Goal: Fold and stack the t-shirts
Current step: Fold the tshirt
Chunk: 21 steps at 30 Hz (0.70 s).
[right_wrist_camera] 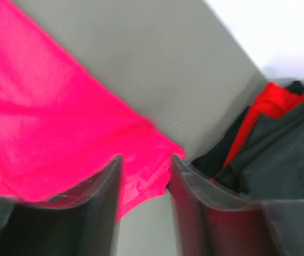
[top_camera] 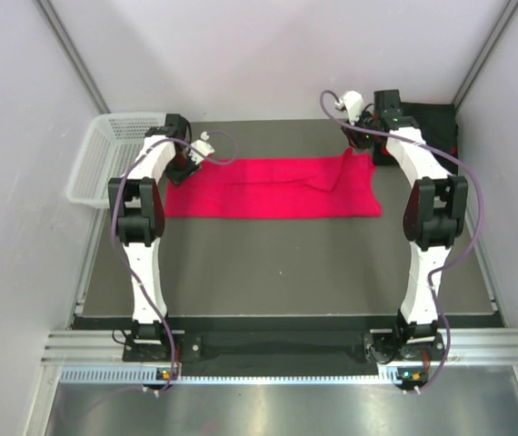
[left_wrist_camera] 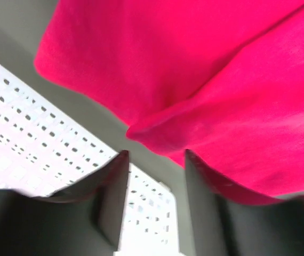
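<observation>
The red t-shirt (top_camera: 268,186) lies across the middle of the desk (top_camera: 277,272) as a long, low band. It seems already folded once lengthwise, since the left wrist view shows one layer lapped over another with a rounded fold line. Toward its right end, the overhead view shows a raised ridge of cloth, so that end is not yet flat.

The left hand (top_camera: 184,168) sits at the band's upper left corner and the right hand (top_camera: 359,136) at its upper right corner. Most likely they are posted one at each end so the wide cloth can be lifted evenly and not drag or twist.

In its own view, the left hand (left_wrist_camera: 154,184) is spread apart and clamped on nothing, with the doubled edge of the red t-shirt (left_wrist_camera: 194,80) just past its tips. The right hand (right_wrist_camera: 144,178) is also spread apart, and the corner of the red t-shirt (right_wrist_camera: 61,122) shows in its gap, lying on the desk and not pinched.

The white mesh basket (top_camera: 95,168) stands at the upper left, just beside the left hand. A pile of black t-shirts (top_camera: 432,123) waits at the upper right, near the band's corner but apart from it. A strip of brighter red cloth (right_wrist_camera: 264,106) shows within the pile. My guess is that the next step is a crosswise fold.
</observation>
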### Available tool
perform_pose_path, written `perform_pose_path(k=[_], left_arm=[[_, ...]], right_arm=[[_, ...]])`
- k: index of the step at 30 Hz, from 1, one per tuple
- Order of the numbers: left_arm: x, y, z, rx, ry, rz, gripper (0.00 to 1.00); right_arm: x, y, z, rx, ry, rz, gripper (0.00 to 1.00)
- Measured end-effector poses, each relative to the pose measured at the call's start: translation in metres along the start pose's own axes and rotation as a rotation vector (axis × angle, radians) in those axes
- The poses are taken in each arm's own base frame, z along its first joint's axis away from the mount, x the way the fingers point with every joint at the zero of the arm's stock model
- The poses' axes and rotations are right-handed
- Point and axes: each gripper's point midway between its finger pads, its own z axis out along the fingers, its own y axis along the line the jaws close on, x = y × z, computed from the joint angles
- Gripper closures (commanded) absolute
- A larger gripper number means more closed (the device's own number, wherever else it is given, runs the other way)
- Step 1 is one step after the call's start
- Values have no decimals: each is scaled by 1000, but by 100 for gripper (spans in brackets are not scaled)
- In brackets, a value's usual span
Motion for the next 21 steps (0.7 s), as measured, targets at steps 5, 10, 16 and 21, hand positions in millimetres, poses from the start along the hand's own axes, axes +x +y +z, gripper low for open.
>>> perform_pose_path(k=[5,10,16,21], left_arm=[[-12,-7,-9,0,-45,-25,42],[-28,-15,-29,-11,-116,-42,45],[-49,-63,-24,90,-151,-26,60],[-36,-89,-11,162,-108,-36,64]], right_arm=[[-15,-12,-2,52,-47,38,49],[-13,4,-12,2,-46,28,52],[6,49,-19,-185,18,-20,56],[16,85,-20,-311,71,-59,55]])
